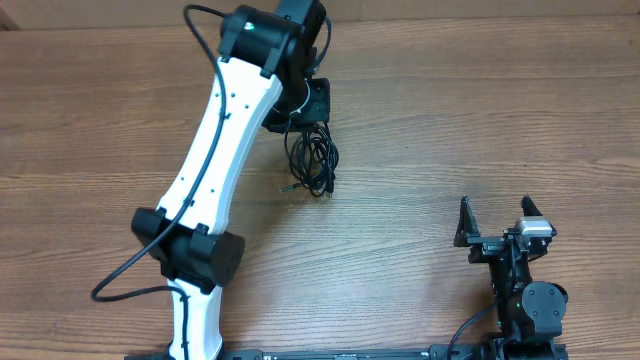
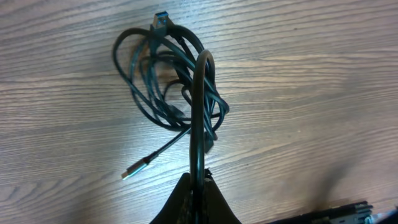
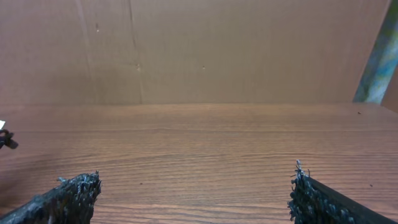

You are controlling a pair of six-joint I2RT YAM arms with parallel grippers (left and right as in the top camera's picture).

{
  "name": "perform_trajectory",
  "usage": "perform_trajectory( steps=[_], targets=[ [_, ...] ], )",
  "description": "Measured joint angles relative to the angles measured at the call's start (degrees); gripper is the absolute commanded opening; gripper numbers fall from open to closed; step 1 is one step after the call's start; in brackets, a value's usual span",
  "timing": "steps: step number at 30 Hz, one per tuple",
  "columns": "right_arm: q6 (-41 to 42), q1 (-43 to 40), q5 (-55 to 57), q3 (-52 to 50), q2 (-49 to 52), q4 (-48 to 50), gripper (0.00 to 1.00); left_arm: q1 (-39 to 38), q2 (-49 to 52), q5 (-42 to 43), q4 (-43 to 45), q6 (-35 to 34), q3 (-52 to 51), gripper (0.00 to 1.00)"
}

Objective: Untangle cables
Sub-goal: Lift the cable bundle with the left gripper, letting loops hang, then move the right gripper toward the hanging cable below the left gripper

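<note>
The cables (image 1: 311, 160) hang in one loose tangle above the bare wood table (image 1: 470, 100), toward its far side and a little left of the middle. In the left wrist view the tangle (image 2: 163, 81) shows as several overlapping black loops. A blue-tipped plug (image 2: 160, 20) sits at its far edge, and a silver-tipped plug (image 2: 135, 168) trails out on a short straight run at the near left.

The left gripper (image 1: 303, 108) hangs over the far end of the tangle at the end of the white left arm (image 1: 225, 140), which reaches diagonally across the table. Its jaws are closed together on one strand. In the wrist view that strand rises from between the fingertips (image 2: 198, 186) and arches up and over the rest of the tangle, while the other loops hang above the wood.

The right gripper (image 1: 497, 222) sits at the near right of the table, well apart from the cables. Its jaws stand wide apart with nothing between them. Its wrist view shows the gripper (image 3: 199, 202) facing only bare tabletop and a brown wall (image 3: 205, 50) beyond.
</note>
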Motion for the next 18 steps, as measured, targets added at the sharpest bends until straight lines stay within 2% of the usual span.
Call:
perform_trajectory(
  steps=[9, 12, 18],
  targets=[
    [-0.02, 0.0, 0.02, 0.0, 0.02, -0.02, 1.0, -3.91, -0.96, 2.62, 0.31, 0.22, -7.93, 0.04],
    [0.0, 0.0, 0.02, 0.0, 0.0, 0.02, 1.0, -3.98, -0.98, 7.26, 1.2, 0.9, -8.04, 0.04],
    [0.07, 0.0, -0.15, 0.0, 0.0, 0.0, 1.0, -3.76, -0.98, 19.56, 3.06, 6.45, -8.04, 0.04]
  ],
)
